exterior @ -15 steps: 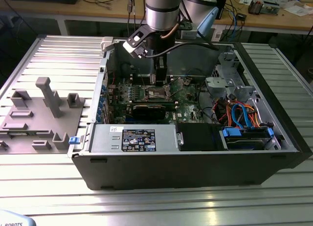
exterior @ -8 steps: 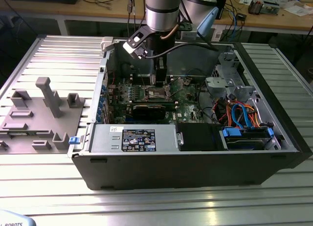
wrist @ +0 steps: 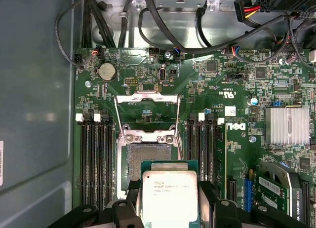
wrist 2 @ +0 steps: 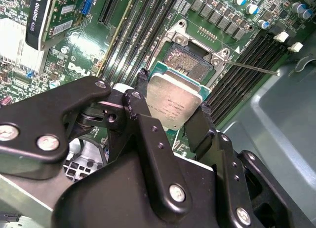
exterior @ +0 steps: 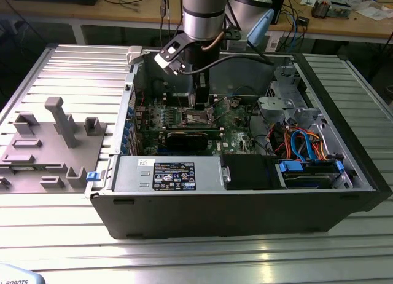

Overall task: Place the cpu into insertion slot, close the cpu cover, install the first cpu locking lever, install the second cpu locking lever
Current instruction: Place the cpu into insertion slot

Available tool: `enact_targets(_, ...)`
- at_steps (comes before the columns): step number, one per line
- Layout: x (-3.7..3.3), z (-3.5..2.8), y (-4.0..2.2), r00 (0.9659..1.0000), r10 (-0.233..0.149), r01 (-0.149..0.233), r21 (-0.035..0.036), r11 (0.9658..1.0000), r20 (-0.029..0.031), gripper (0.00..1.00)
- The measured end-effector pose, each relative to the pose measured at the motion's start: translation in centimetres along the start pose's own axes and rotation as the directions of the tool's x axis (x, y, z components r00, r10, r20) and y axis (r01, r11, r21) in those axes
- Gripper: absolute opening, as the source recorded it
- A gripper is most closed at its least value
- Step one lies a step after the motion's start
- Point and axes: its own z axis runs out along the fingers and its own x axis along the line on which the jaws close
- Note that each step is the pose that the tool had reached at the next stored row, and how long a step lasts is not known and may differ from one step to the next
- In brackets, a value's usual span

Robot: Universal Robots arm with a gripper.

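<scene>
Two fingers (wrist 2: 148,127) of my gripper (wrist 2: 174,95) were clamped on opposite edges of the cpu (wrist 2: 173,102), which hung silvery face up close above the insertion slot (wrist 2: 190,60). The cpu cover (wrist: 146,95) stood open, clear of the descent. I judged the care lay in squaring the chip's corners to the socket rim and lowering it flat — never tilted, never pressed.

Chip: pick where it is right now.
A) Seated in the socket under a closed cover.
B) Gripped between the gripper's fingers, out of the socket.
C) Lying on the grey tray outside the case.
B: in the second wrist view the gripper clamps the chip by its edges, and the socket beyond it lies open and bare.
</scene>
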Motion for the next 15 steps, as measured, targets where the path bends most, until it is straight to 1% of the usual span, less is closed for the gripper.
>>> enact_targets(15, 0.0, 0.3, -0.01, 1.0, 0.0, 0.0, 0.0, 1.0, 0.0001, 0.55)
